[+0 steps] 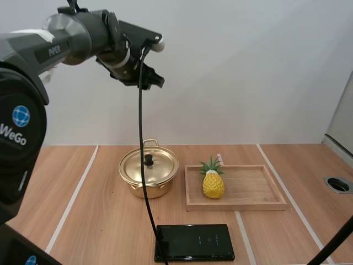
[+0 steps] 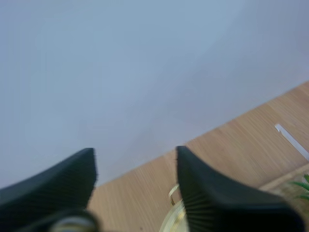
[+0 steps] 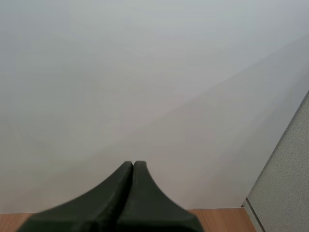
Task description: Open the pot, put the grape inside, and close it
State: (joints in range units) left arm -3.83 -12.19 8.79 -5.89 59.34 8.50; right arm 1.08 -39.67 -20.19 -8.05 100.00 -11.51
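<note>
A golden pot (image 1: 149, 174) with its lid (image 1: 149, 164) on, black knob up, stands on the wooden table left of centre. A yellow toy pineapple (image 1: 213, 182) with green leaves lies on the wooden tray (image 1: 259, 190) to the pot's right. My left gripper (image 1: 155, 80) hangs high above the pot, far from it. In the left wrist view the left gripper (image 2: 135, 154) is open with nothing between its fingers, and the pot's rim (image 2: 170, 220) shows beneath them. My right gripper (image 3: 133, 165) is shut, its fingers together as one dark wedge facing a pale wall.
A flat black device (image 1: 194, 242) lies near the table's front edge, in front of the pot and tray. White tape lines (image 1: 71, 201) run across the tabletop. A round hole (image 1: 337, 184) sits at the table's right side.
</note>
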